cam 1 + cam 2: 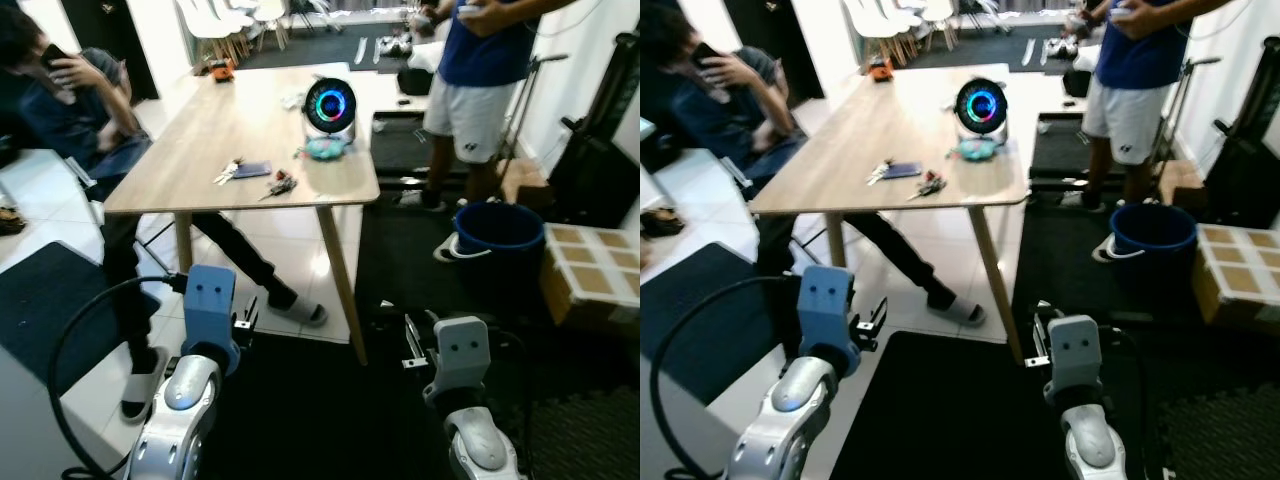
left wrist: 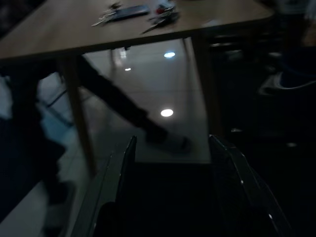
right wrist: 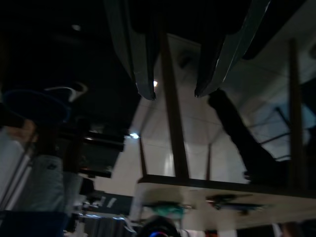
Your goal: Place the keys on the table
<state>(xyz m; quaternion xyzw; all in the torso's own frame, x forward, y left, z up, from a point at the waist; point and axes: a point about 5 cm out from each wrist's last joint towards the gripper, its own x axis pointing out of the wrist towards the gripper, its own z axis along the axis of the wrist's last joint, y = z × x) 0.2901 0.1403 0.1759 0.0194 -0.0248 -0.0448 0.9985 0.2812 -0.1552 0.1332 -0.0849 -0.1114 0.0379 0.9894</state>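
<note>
Grippers both hang low in front of the table, off the floor mat, neither holding anything: left gripper (image 2: 170, 163) has its two fingers spread with an empty gap, right gripper (image 3: 173, 91) likewise shows its fingers (image 3: 140, 69) parted, nothing between them. Left arm (image 1: 190, 390) sits over the edge of the black mat (image 1: 320, 410) and white tile; right arm (image 1: 465, 400) is over the mat, near the table's front right leg (image 1: 340, 280). Wooden table (image 1: 200, 130) stands ahead. Keys (image 1: 228, 171) lie flat on the top near the front edge, left of centre, touching or just beside a dark blue card-like item (image 1: 253, 170). Second small bunch with a red bit (image 1: 281, 184) lies just right of those, also near the front edge, apart from the card. Further back toward the right edge: a teal object (image 1: 325, 148) and right behind it a round device with a glowing blue ring (image 1: 331, 106). Small orange object (image 1: 221, 69) sits at the far left corner. Seated person (image 1: 80, 110) at the left side of the table, legs stretched under it, hand raised to the head. Standing person in blue shirt and white shorts (image 1: 475, 90) beyond the far right corner. Blue bucket (image 1: 498, 240) and cardboard box (image 1: 590, 275) on the floor to the right, white chairs (image 1: 235, 25) at the back.
</note>
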